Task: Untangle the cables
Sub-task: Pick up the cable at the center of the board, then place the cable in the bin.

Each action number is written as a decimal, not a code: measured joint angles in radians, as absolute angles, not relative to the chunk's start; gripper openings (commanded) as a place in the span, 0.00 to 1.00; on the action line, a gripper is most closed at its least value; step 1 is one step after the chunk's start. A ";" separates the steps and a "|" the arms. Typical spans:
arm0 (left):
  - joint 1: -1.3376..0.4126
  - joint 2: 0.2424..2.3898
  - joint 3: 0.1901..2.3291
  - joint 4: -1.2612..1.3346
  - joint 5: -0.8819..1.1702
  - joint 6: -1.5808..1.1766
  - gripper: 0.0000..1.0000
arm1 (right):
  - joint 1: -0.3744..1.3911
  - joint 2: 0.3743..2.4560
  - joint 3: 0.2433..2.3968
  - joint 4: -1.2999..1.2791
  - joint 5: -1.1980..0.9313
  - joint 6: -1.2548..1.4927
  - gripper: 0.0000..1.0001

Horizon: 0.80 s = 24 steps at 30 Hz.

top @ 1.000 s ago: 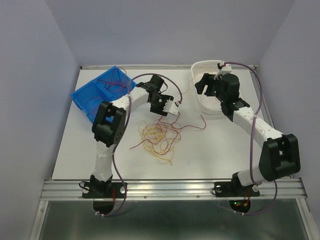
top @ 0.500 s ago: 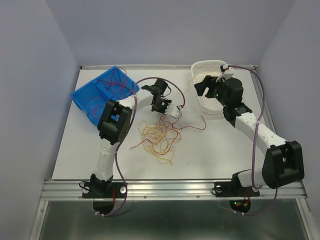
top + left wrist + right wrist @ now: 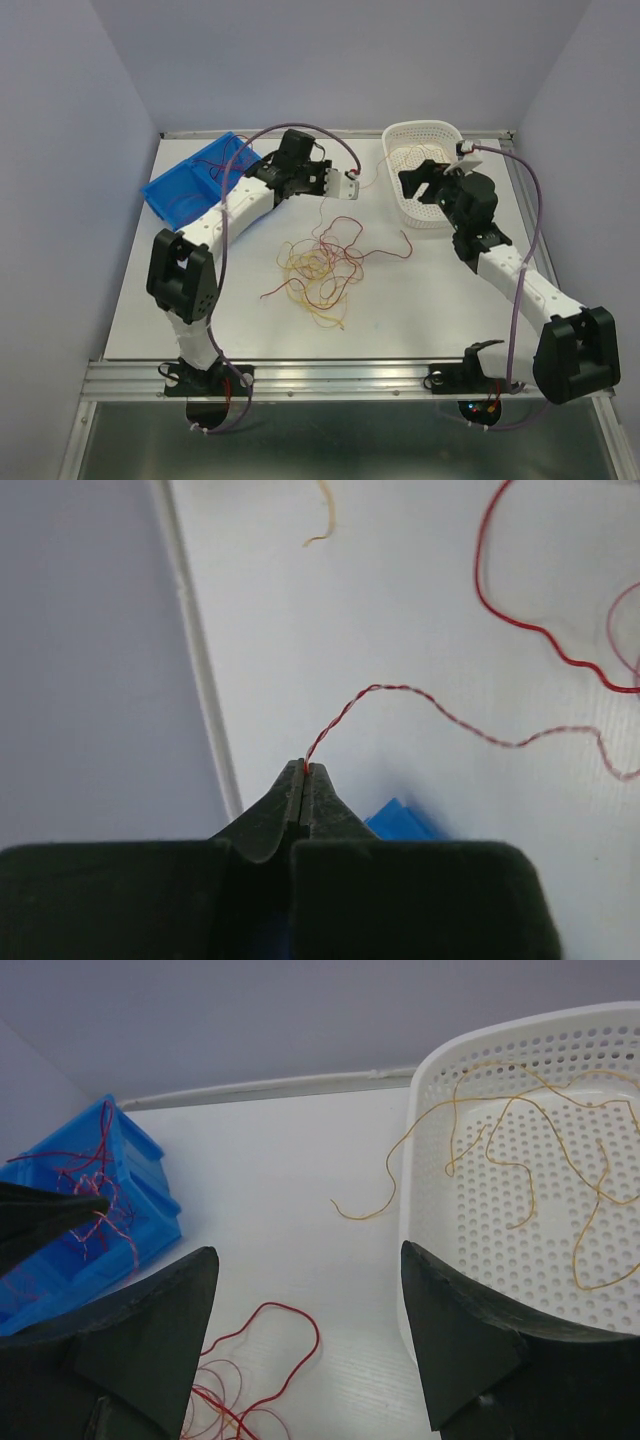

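Note:
The cables (image 3: 320, 265) lie in a loose tangle of thin red and yellow strands at the table's middle. My left gripper (image 3: 348, 185) hangs behind the tangle, raised off the table. In the left wrist view my left gripper (image 3: 305, 768) is shut on the end of one thin red strand (image 3: 400, 690), which trails away toward the pile. My right gripper (image 3: 420, 180) hovers at the white basket's left edge. In the right wrist view my right gripper (image 3: 305, 1250) is open with nothing between its fingers, and a red loop (image 3: 280, 1340) of the tangle lies below it.
A blue bin (image 3: 195, 185) at the back left holds several red strands. A white perforated basket (image 3: 440, 215) at the back right holds yellow strands (image 3: 520, 1160); one yellow strand (image 3: 370, 1210) hangs over its rim onto the table. Grey walls close in on three sides.
My left gripper has shut on a red strand at the tangle's far edge and lifted back and up with it. The left elbow swung left. The right arm shifted slightly right.

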State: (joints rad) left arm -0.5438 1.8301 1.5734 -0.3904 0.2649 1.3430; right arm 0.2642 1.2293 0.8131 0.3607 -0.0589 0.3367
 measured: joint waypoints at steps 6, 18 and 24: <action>-0.467 1.669 1.499 -0.194 0.210 1.158 0.00 | 0.264 1.227 0.796 0.380 -0.048 0.344 0.79; -0.107 1.640 1.445 0.075 0.371 0.779 0.00 | 0.264 1.221 0.768 0.400 -0.050 0.363 0.79; -0.043 1.725 1.504 0.069 0.380 0.786 0.00 | 0.264 1.200 0.739 0.412 -0.052 0.363 0.79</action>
